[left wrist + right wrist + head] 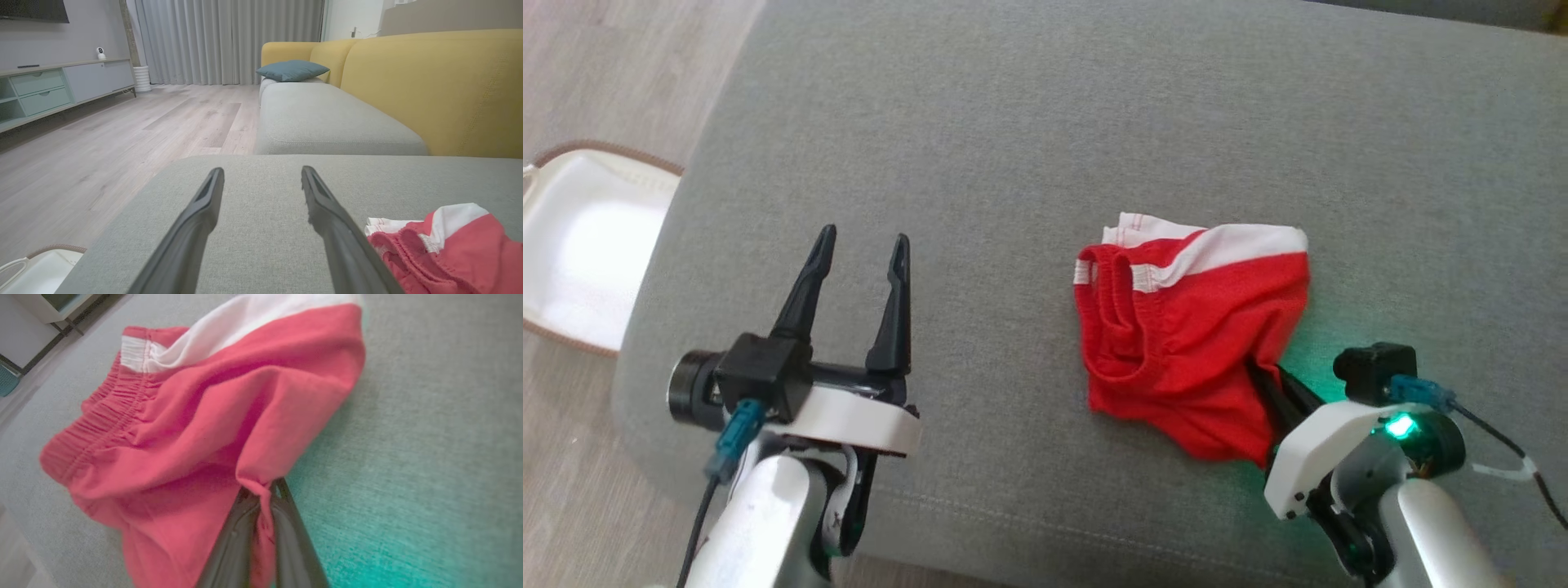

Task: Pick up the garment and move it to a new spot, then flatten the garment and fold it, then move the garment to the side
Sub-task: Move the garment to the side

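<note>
The garment (pixel 1188 327) is a pair of red shorts with white stripes, lying crumpled on the grey sofa seat (pixel 1045 122), right of centre. My right gripper (pixel 1260 371) is shut on a pinched fold at the garment's near right edge; in the right wrist view the red cloth (pixel 204 428) bunches between the two closed fingers (pixel 235 539). My left gripper (pixel 862 249) stands open over bare cushion to the left of the garment, nothing between its fingers. In the left wrist view the garment (pixel 453 245) lies at the lower right, beside the open left gripper (pixel 261 173).
A white basket with a brown rim (pixel 584 245) sits on the wooden floor left of the seat. Beyond are another grey seat (pixel 327 118), a yellow backrest (pixel 441 85), a blue cushion (pixel 292 69) and a TV cabinet (pixel 61 85).
</note>
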Tool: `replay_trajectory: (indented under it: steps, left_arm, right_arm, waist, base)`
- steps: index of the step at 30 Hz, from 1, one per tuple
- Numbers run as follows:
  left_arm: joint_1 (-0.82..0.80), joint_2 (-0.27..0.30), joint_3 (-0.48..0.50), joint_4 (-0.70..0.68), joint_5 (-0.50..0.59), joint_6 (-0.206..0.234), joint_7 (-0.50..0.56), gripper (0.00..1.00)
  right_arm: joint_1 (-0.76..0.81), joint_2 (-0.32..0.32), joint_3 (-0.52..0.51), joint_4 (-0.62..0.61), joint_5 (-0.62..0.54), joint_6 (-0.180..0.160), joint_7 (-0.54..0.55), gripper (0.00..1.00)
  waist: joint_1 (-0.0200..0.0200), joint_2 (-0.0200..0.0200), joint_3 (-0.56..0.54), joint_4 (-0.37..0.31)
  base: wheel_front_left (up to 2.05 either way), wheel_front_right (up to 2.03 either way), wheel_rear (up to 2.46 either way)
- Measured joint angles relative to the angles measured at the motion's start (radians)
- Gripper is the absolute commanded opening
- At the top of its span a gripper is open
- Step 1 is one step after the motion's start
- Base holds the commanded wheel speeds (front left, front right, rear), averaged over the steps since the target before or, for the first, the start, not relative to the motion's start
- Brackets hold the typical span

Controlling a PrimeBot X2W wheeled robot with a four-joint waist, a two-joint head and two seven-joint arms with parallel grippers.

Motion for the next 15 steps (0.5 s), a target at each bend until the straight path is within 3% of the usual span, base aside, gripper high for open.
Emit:
replay_trajectory:
  steps: [8,15]
  left_arm:
    - [0.002,0.002,0.008,-0.007,0.021,-0.018,0.0,1.0]
    - [-0.002,0.011,0.003,-0.023,0.031,-0.031,-0.006,1.0]
  right_arm:
    - [0.012,-0.048,0.024,-0.076,-0.019,0.0,-0.013,0.0]
    - [-0.005,-0.134,0.069,-0.086,0.004,0.0,-0.013,0.0]
  waist:
    - [0.0,0.0,-0.009,-0.091]
    - [0.0,0.0,0.003,-0.261]
  base:
    - [0.0,0.0,0.0]
    - [0.0,0.0,0.0]
